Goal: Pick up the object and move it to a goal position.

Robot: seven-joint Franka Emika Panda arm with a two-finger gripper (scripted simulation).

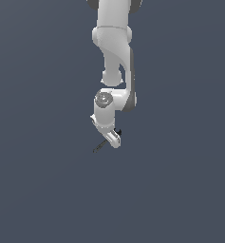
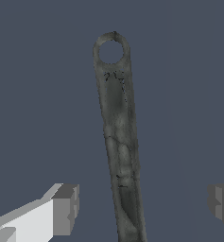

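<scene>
The white arm reaches down from the top of the exterior view and bends at its wrist, so that the claw hangs tilted just over the flat slate-blue worktop. In the wrist view the claw stands wide apart, with one grey fingertip on a white finger to one side and the other fingertip at the opposite edge of the picture, and neither of them touches anything. The object lies between the two fingers, much nearer the first fingertip than the second, with bare worktop on both sides of it. Seen this close it is a long flat strip of mottled dark grey with a round ring at its far end, the hole in the ring showing the worktop through it; its near end runs out of the picture between the fingers. Its long axis points away from the claw, leaning slightly. In the exterior view the object shows on both sides of the claw tip, as a thin dark sliver slanting out toward the exterior view's left and downward, and as its dark other end to the upper right. Whether it rests on the worktop cannot be told for certain from either view.
</scene>
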